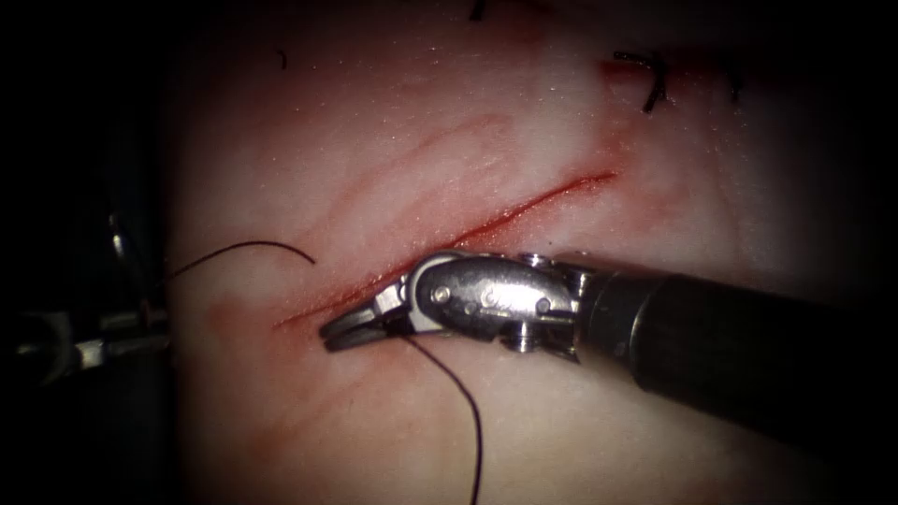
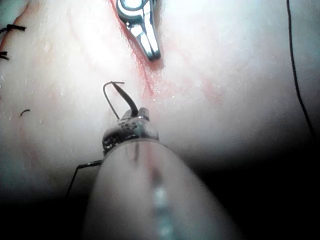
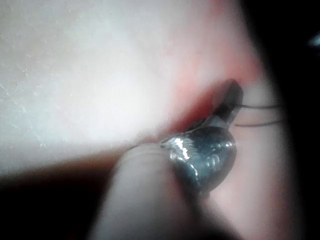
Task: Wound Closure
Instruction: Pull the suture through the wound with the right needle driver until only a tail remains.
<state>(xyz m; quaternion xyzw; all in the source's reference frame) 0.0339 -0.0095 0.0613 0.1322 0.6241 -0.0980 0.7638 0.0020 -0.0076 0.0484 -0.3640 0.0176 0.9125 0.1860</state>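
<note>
**Right tool clamps thread at the cut; left tool holds the needle**

Nearest in the endoscope view, the thread (image 1: 465,402) runs up from the lower edge into the right tool (image 1: 351,329), whose jaws are clenched on it at the cut (image 1: 486,227) in the tissue (image 1: 374,122). In the left wrist view, the left tool (image 2: 131,112) grasps the curved needle (image 2: 111,92), clear of the tissue. Farthest back, earlier stitches (image 1: 655,79) lie beyond the cut.
</note>
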